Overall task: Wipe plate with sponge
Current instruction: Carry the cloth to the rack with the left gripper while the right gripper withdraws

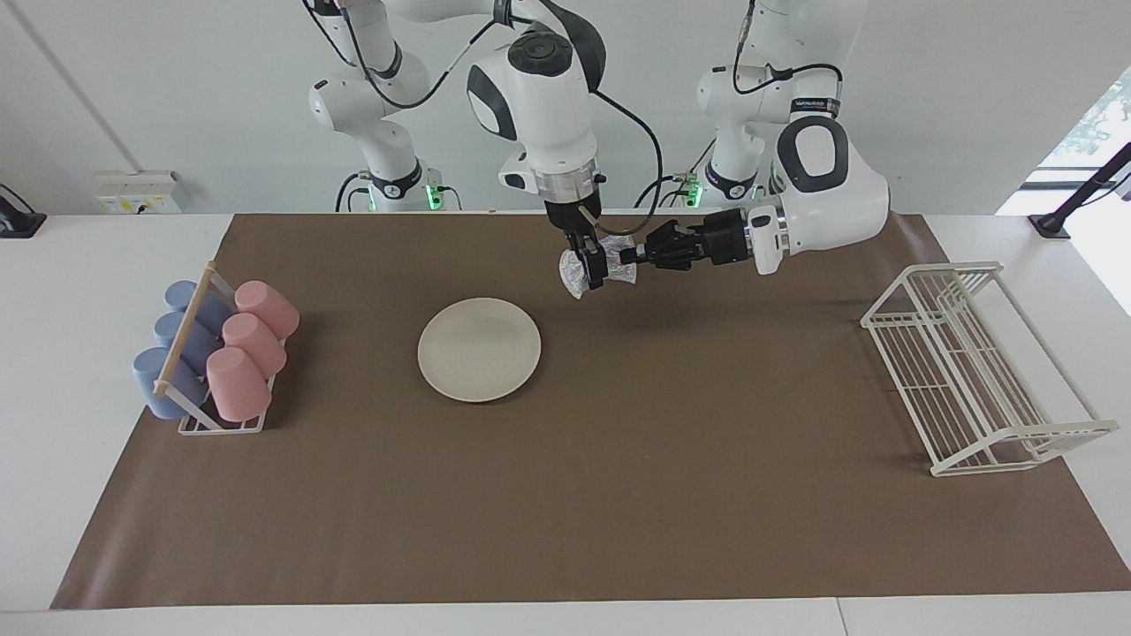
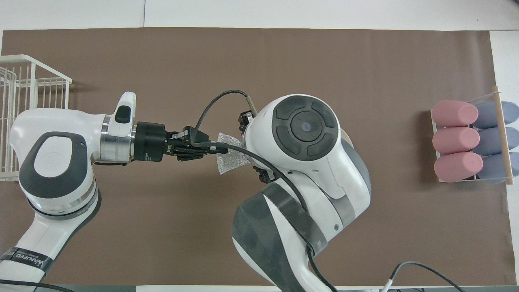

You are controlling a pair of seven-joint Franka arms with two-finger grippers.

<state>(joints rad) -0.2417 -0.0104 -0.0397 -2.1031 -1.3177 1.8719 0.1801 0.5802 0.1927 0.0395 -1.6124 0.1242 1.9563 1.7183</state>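
The silvery sponge (image 1: 623, 273) (image 2: 229, 161) hangs in the air over the brown mat, between the two grippers. My left gripper (image 1: 624, 257) (image 2: 221, 149) reaches in sideways from the left arm's end and is shut on the sponge. My right gripper (image 1: 585, 265) points straight down at the sponge; its fingers stand open on either side of it. The cream-white plate (image 1: 479, 349) lies flat on the mat, farther from the robots than the grippers and toward the right arm's end. In the overhead view the right arm covers nearly all of it.
A small rack of pink and blue cups (image 1: 216, 353) (image 2: 472, 142) lies at the right arm's end of the mat. A white wire dish rack (image 1: 972, 371) (image 2: 24, 117) stands at the left arm's end.
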